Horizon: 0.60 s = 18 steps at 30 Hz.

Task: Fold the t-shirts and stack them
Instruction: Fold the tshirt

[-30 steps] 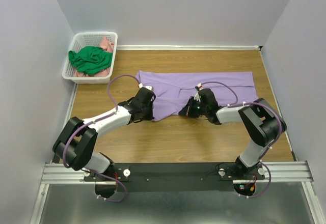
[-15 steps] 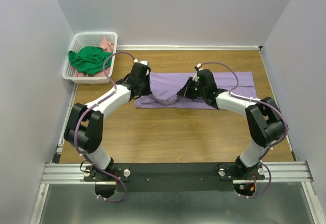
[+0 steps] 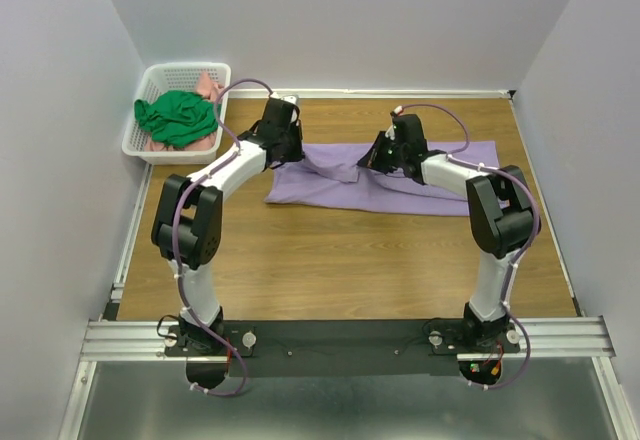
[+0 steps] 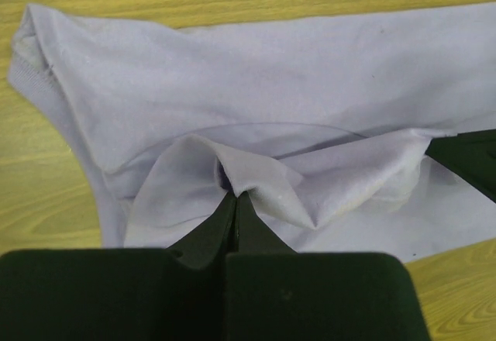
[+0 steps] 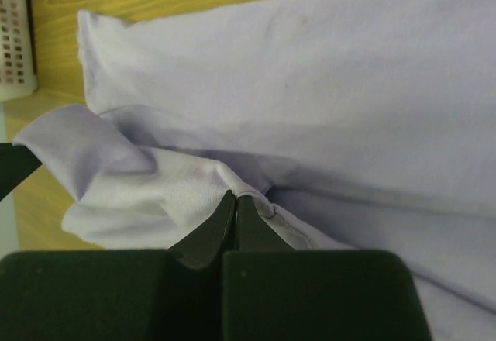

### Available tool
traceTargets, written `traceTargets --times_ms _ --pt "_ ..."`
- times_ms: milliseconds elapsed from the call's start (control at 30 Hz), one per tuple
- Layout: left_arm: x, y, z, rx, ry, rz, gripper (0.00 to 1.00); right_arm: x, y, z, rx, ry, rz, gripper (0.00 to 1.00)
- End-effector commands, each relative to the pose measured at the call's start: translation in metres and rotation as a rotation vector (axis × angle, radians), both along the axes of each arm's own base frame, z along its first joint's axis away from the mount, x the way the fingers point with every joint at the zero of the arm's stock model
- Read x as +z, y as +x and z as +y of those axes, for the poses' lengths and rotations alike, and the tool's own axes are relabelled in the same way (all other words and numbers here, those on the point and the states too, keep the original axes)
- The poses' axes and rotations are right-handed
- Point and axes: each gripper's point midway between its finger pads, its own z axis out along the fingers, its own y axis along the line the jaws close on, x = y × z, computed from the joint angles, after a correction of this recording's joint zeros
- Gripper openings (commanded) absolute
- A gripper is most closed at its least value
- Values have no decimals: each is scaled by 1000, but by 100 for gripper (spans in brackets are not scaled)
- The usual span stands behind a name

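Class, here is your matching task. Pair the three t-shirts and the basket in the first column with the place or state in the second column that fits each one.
Column A
1. lavender t-shirt
2. green t-shirt
3. salmon-pink t-shirt
4. white lattice basket

Column B
a. at the far left corner
b. mostly hidden under another shirt
c. on the wood, pinched by the left gripper and the right gripper
d. bunched on top in the basket

Pairs: 1-c, 2-d, 3-b, 4-a

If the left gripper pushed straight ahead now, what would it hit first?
The lavender t-shirt: the left gripper is shut on a raised fold of it, with more of that cloth spread ahead. Depth beyond is unclear.
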Motion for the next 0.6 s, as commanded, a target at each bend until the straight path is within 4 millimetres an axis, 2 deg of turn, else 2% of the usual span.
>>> traceTargets --times_ms 0,67,167,200,267,300,333,367,400,433,467,500,533,567 --pt "-4 12 -9 -22 -40 -6 0 -4 14 -2 19 -18 -1 1" --pt "-12 15 -10 -18 -34 11 0 -7 20 -3 16 -21 3 4" --pt "-18 15 -5 4 -19 35 0 -13 20 -3 30 -20 26 20" --pt "-21 12 -5 8 -16 44 0 -15 18 -3 37 -21 35 33" --pt "-20 9 -2 20 -20 52 2 -9 15 -1 51 -10 31 38" --pt "-22 5 1 27 -16 65 10 -15 7 -4 60 -25 58 46" --pt "-15 3 2 36 -27 57 13 -14 2 -4 65 -30 60 49" --pt "-10 2 4 44 -35 49 16 -7 -3 -7 67 -35 52 52" --pt "-10 -2 7 56 -33 49 23 -4 -7 -11 73 -49 42 57" --pt "5 -3 9 64 -43 19 27 -3 -12 -14 75 -64 48 58" --pt "11 -4 12 79 -46 9 31 -1 -15 -19 66 -86 46 59" --pt "14 -7 18 94 -35 5 42 9 -20 -24 70 -105 28 63" --pt "29 -9 19 96 -45 -24 45 8 -27 -31 60 -139 46 65" --pt "34 -11 22 102 -46 -32 52 11 -31 -36 54 -160 45 67"
